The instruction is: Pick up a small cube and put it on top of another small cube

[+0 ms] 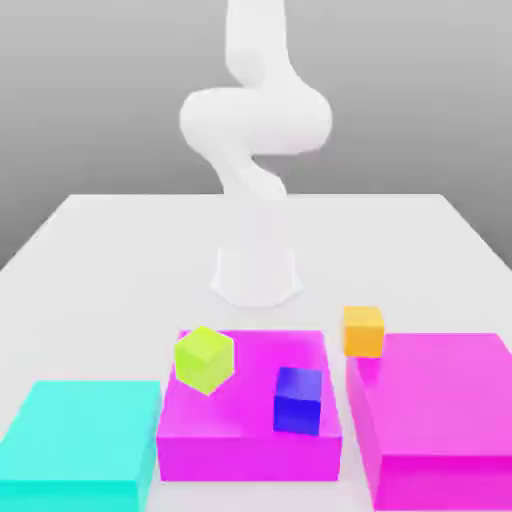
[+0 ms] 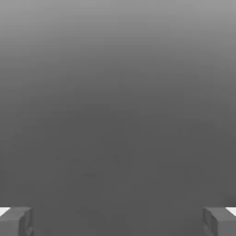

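Observation:
The small cube [image 1: 204, 358], lime yellow-green, sits tilted at the back corner of the middle magenta block [image 1: 250, 440], on the exterior view's left side of it. A small blue cube [image 1: 298, 400] rests on the same block, to the lime cube's right. A small orange cube [image 1: 363, 331] stands at the back left corner of the right magenta block [image 1: 440, 420]. In the hand view my gripper [image 2: 118, 222] is open, its grey fingertips [image 2: 16, 222] far apart with nothing between them, facing a plain grey backdrop.
A flat cyan block [image 1: 75, 440] lies at the exterior view's front left. The white arm [image 1: 255, 120] rises from its base [image 1: 257, 275] behind the blocks, on a white table [image 1: 120, 260].

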You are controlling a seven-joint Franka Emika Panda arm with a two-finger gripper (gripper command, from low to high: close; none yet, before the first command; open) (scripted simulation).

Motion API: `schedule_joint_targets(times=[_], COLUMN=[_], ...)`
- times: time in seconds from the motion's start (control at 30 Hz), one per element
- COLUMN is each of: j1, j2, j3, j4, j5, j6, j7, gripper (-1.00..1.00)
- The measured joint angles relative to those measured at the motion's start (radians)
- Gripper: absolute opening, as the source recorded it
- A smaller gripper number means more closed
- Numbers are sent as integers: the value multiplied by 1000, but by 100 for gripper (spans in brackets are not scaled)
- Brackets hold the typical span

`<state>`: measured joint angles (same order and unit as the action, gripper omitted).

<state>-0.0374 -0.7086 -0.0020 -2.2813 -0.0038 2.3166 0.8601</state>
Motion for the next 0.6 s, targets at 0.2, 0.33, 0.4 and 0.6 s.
schedule_joint_targets(times=[0.2, 0.33, 0.4, 0.6], j1=[-89, -139, -161, -226], j2=[224, 369, 441, 659], j3=[-9, -22, -33, -74], j4=[46, 75, 90, 134], j5=[-9, -15, -17, -8], j6=[41, 68, 81, 121], j7=[148, 243, 290, 420], gripper=[0, 0, 0, 0])
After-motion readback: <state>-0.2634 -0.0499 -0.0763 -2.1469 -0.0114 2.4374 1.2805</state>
